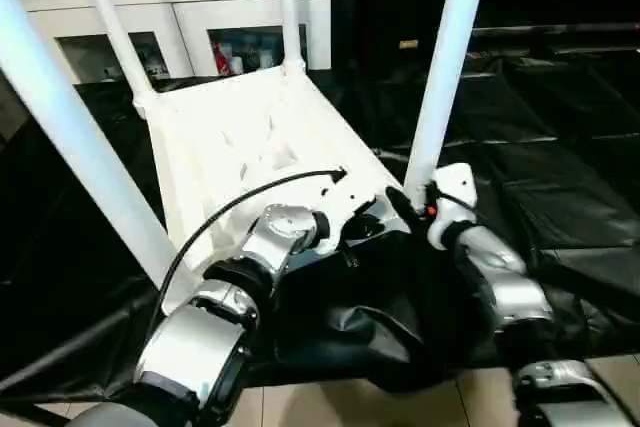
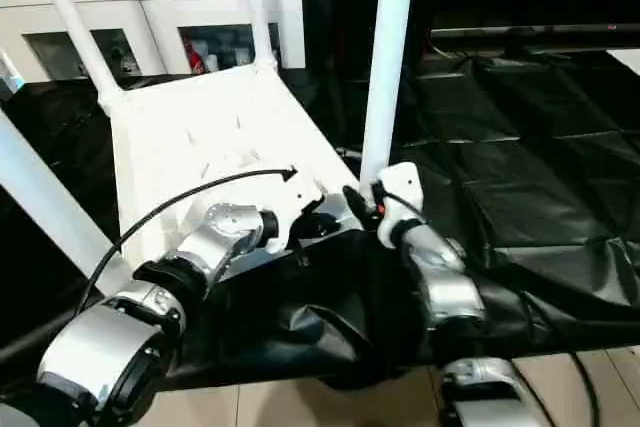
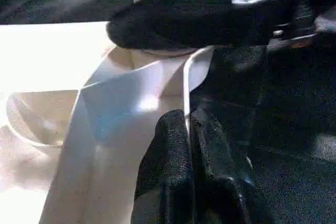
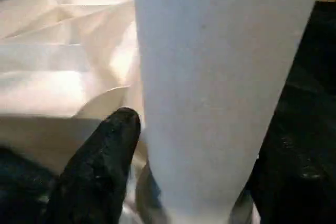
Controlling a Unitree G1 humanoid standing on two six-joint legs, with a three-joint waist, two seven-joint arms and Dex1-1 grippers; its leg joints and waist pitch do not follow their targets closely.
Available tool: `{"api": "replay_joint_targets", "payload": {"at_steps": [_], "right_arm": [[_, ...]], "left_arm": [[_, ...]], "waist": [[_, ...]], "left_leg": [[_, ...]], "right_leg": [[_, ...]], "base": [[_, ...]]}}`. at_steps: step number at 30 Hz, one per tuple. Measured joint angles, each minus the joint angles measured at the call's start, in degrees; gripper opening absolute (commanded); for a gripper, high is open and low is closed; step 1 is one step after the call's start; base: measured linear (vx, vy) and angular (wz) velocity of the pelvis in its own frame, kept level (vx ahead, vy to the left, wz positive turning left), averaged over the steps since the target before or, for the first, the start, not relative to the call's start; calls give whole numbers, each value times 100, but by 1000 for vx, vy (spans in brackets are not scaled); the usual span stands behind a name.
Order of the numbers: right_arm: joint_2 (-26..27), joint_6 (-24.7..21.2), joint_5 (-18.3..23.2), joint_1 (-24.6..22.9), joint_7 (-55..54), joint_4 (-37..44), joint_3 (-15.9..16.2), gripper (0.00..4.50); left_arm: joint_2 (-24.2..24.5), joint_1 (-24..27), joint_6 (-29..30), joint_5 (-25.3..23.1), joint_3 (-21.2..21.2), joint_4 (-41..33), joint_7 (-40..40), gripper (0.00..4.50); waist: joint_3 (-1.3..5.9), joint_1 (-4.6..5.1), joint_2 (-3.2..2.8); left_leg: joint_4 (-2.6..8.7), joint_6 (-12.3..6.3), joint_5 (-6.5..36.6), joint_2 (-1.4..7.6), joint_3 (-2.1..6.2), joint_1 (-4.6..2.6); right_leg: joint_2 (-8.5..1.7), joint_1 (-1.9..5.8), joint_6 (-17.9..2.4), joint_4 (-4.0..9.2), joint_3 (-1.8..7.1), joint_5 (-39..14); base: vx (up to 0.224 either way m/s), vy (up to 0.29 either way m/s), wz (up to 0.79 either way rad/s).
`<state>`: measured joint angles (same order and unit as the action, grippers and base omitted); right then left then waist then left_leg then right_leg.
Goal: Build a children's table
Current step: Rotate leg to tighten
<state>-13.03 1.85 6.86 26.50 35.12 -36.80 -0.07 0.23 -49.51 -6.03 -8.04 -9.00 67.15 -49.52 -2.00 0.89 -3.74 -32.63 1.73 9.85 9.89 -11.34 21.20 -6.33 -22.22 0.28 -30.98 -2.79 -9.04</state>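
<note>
The children's table (image 1: 250, 147) lies upside down on a black sheet, ribbed underside up, with its white legs standing in the corner sockets. My left gripper (image 3: 188, 121) is shut on the thin wall of the near rim, beside the near-right socket. My right gripper (image 1: 408, 209) stands open around the foot of the near-right leg (image 1: 445, 67). In the right wrist view that leg (image 4: 220, 77) rises between the jaws, with one black finger (image 4: 105, 161) close beside it. The right gripper's finger (image 3: 199, 14) crosses the leg's foot in the left wrist view.
The other legs rise at the near left (image 1: 70, 137), far left (image 1: 110, 27) and far right (image 1: 288, 7). A white cabinet (image 1: 200, 7) with glass doors stands behind. The black sheet (image 1: 560, 147) covers the work table, bunched below my arms. A black cable (image 1: 230, 209) arcs over my left wrist.
</note>
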Motion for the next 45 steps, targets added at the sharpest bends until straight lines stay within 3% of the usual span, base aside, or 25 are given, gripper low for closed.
{"api": "replay_joint_targets", "payload": {"at_steps": [5, 12, 24, 28, 33, 37, 43, 45], "right_arm": [[-645, -271, 307, -255, 1589, 445, 256, 319], [-1007, -460, 477, -281, 2671, 647, 509, 319], [-1080, -734, 611, -335, 3048, 813, 549, 255], [-910, -742, 573, -429, 2610, 865, 439, 253], [-243, -414, 354, -290, 729, 363, -5, 252], [125, -415, 213, -191, -351, 244, -198, 252], [560, -327, -69, 122, -1583, -113, -280, 252], [565, -220, -103, 138, -1599, -176, -280, 322]], "left_arm": [[417, 157, -208, 166, -46, -174, -1306, 0], [730, 195, -390, 207, -181, -392, -2449, 0], [851, 253, -386, 238, -208, -517, -2705, 0], [755, 261, -400, 200, -209, -505, -2387, 0], [341, 111, -191, 77, -110, -286, -878, 0], [6, 27, -29, 32, -34, -149, -66, 0], [-237, -7, 75, -9, 22, -79, 671, 0], [-248, -7, 79, -9, 40, -80, 684, 0]], "waist": [[-4, -99, 5], [-6, -390, 11], [-29, -425, 46], [-30, -420, 51], [-29, -290, 53], [-21, -253, 40], [14, -184, -1], [19, -174, -7]], "left_leg": [[7, -1, -1, 11, -5, 9], [-1, -28, -16, 31, -12, 103], [-14, -27, -16, 36, -14, 104], [-20, -27, -16, 38, -13, 94], [-45, 1, -2, 30, -15, 71], [-46, 1, -2, 18, -15, 69], [-50, -3, -1, 2, -16, 70], [-43, -5, 1, 1, -15, 72]], "right_leg": [[0, -22, -12, -42, -11, 14], [-8, -129, -24, -116, -42, 17], [-9, -129, -24, -123, -43, 17], [-9, -121, -24, -135, -43, 17], [-16, -102, -5, -140, -31, 6], [-18, -92, -2, -125, -14, 4], [-18, -89, -2, -118, 15, 4], [-18, -89, -2, -117, 14, 4]], "base": [[0, 0, 0], [0, 0, 0], [0, 0, 0], [0, 0, 0], [0, 0, 0], [0, 0, 0], [0, 0, 0], [0, 0, 0]]}}
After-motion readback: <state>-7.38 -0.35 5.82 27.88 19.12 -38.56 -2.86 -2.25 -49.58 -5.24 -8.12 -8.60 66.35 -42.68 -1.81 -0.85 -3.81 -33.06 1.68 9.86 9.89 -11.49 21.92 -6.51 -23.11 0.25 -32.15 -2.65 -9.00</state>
